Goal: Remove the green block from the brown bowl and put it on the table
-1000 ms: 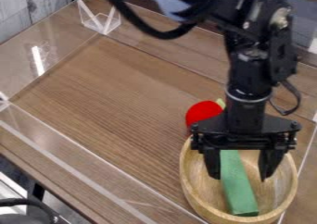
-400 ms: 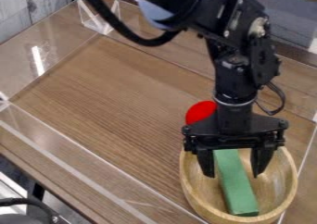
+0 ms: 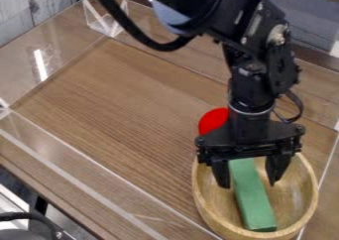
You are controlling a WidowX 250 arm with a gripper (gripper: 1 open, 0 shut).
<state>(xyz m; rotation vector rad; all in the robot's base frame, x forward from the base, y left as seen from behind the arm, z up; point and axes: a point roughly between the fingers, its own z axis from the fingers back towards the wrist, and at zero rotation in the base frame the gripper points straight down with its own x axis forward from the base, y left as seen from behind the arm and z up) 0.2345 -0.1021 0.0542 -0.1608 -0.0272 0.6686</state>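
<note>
In the camera view, the only one we had, we saw a black robot arm reaching down from the top of the picture to its gripper (image 3: 248, 175), at the right. We found its two fingers spread wide, one toward each side, and we saw nothing clasped between them. The green block (image 3: 252, 196) lay inside the brown bowl (image 3: 200, 203), a round, shallow, light wooden dish. The block began beneath the gripper and ran from there toward the near rim, its far end partly hidden by the gripper. We could not tell whether the fingers touched it. A red round object (image 3: 213, 120) sat just beyond the gripper, toward its left in the picture, partly covered by the arm. The brown wooden table (image 3: 119, 115) stretched away to the left of the gripper.

As we judged it, the arm had reached the block, but the grasp, the lift out of the bowl and the placing on the table were all left to do.

Compared with the frame from one second earlier, the gripper had shifted slightly to the left and its fingers were equally wide, while the block and bowl had stayed where they were.
</note>
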